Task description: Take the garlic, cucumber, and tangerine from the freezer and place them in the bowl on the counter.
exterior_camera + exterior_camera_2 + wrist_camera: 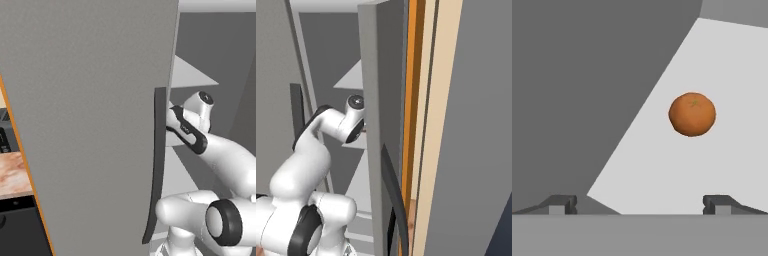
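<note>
round tangerine (692, 114) on freezer shelf (712, 165)

You're looking at the tangerine (692, 114), a round orange ball, sitting alone on a pale grey shelf (662, 170) inside the freezer (90, 125), whose door is standing open.

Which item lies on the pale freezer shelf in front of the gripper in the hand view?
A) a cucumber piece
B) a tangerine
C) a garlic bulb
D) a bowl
B: a small round orange fruit, the tangerine, sits alone on the pale grey shelf, ahead of the gripper, whose fingertips stand wide apart and do not touch it.
</note>
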{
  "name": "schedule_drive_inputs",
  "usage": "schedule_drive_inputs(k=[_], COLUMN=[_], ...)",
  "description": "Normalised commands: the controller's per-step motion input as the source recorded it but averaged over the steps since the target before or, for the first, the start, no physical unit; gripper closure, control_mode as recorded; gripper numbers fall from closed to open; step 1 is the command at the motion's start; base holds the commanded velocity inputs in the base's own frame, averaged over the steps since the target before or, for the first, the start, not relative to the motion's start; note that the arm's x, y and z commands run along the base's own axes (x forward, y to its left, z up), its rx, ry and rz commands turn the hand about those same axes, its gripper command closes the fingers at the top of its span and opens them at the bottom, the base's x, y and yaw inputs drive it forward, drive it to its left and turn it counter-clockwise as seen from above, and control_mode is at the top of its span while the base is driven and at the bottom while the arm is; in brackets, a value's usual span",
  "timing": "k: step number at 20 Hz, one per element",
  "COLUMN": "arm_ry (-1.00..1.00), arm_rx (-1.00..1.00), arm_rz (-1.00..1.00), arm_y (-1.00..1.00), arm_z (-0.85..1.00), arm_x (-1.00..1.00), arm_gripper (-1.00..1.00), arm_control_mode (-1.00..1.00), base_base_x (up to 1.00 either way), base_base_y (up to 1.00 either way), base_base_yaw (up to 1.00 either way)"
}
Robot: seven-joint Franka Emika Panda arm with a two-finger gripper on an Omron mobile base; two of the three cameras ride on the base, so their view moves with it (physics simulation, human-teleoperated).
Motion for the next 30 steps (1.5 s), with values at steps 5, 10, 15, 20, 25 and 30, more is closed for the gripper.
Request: schedule_drive_inputs(k=[5, 10, 15, 20, 25, 30], arm_ry=[0.00, 0.00, 0.00, 0.00, 0.00, 0.00], arm_rx=[0.00, 0.00, 0.00, 0.00, 0.00, 0.00], arm_rz=[0.03, 0.03, 0.01, 0.00, 0.00, 0.00], arm_y=[0.00, 0.00, 0.00, 0.00, -0.02, -0.05], arm_z=[-0.07, -0.10, -0.15, -0.14, -0.12, -0.17], arm_x=[0.34, 0.26, 0.27, 0.36, 0.31, 0.26], arm_gripper=[-1.00, -1.00, -1.00, -1.00, -1.00, -1.00], arm_control_mode=[-1.00, -1.00, -1.00, -1.00, -1.00, -1.00], base_base_x=[0.00, 0.00, 0.00, 0.00, 0.00, 0.00], base_base_y=[0.00, 0.00, 0.00, 0.00, 0.00, 0.00], base_base_yaw=[0.00, 0.00, 0.00, 0.00, 0.00, 0.00])
